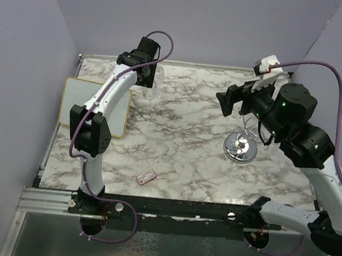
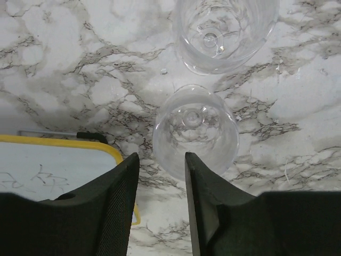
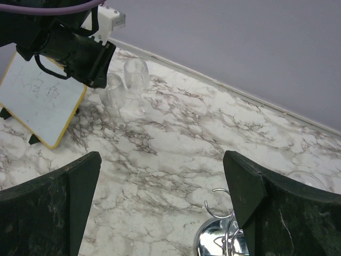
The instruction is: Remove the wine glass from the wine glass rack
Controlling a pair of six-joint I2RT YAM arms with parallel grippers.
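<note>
Two clear wine glasses stand upright on the marble table at the back left, the nearer one (image 2: pixel 195 130) (image 3: pixel 113 92) and the farther one (image 2: pixel 226 32) (image 3: pixel 137 79). My left gripper (image 2: pixel 161 160) (image 1: pixel 147 71) hovers over them, open, with only marble showing between its fingers; the nearer glass sits just past the fingertips. The chrome wine glass rack (image 1: pixel 240 148) (image 3: pixel 221 240) stands at the right, its wire loops and mirror base partly hidden by my right arm. My right gripper (image 3: pixel 162 160) (image 1: pixel 229 100) hangs above and left of the rack, wide open and holding nothing.
A yellow-framed whiteboard (image 1: pixel 94 105) (image 2: pixel 48 165) lies at the left, beside the glasses. A small red card (image 1: pixel 146 176) lies near the front. A faint clear glass rim (image 3: pixel 306 178) shows by my right finger. Purple walls close in the back and sides.
</note>
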